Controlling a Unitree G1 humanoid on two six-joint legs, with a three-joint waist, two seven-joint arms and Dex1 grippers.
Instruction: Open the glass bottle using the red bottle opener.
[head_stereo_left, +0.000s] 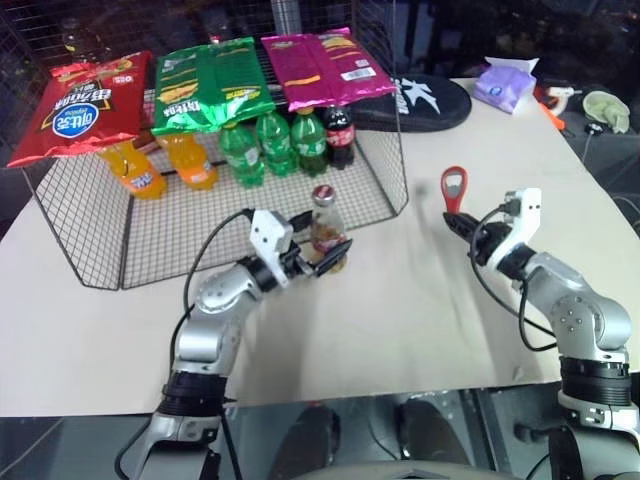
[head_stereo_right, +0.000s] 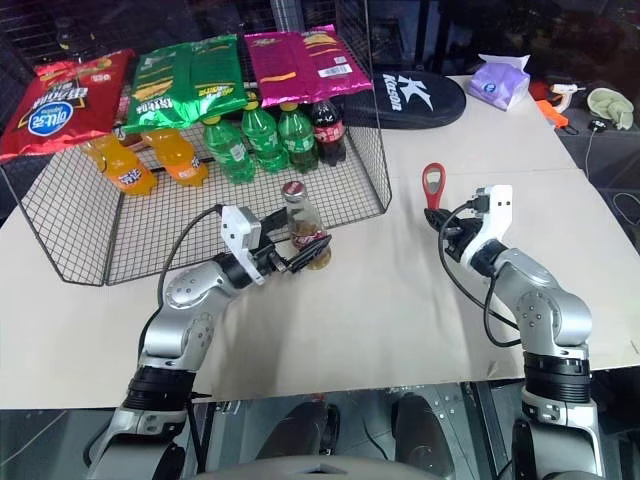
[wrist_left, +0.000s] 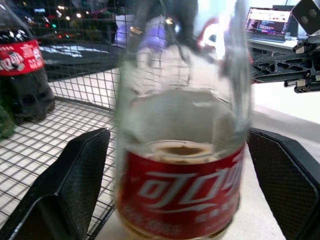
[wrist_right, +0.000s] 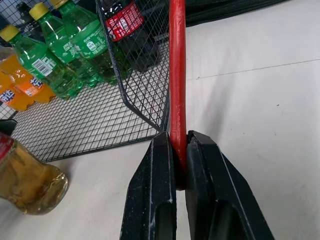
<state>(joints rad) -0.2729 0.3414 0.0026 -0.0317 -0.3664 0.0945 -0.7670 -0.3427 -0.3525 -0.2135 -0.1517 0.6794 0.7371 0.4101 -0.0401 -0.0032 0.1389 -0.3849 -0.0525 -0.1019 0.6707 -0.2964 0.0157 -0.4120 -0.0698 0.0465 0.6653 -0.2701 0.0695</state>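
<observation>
The small clear glass bottle (head_stereo_left: 327, 228) of amber-brown liquid, red-labelled, stands upright on the pale counter (head_stereo_left: 400, 320) just outside the front edge of the wire mesh basket (head_stereo_left: 100, 250). The left claw (head_stereo_left: 328, 258) flanks its middle, black fingers (wrist_left: 75, 185) apart on either side with gaps visible. To the right, well apart from the bottle, the right claw (head_stereo_left: 458, 222) is clamped on the handle of the flat red bottle opener (head_stereo_left: 453, 187), ring head upward.

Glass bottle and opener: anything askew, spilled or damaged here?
Nothing stands out. The glass bottle stands upright and capped between the open left gripper's fingers, with no spill visible. The right gripper holds the red bottle opener upright.
</observation>
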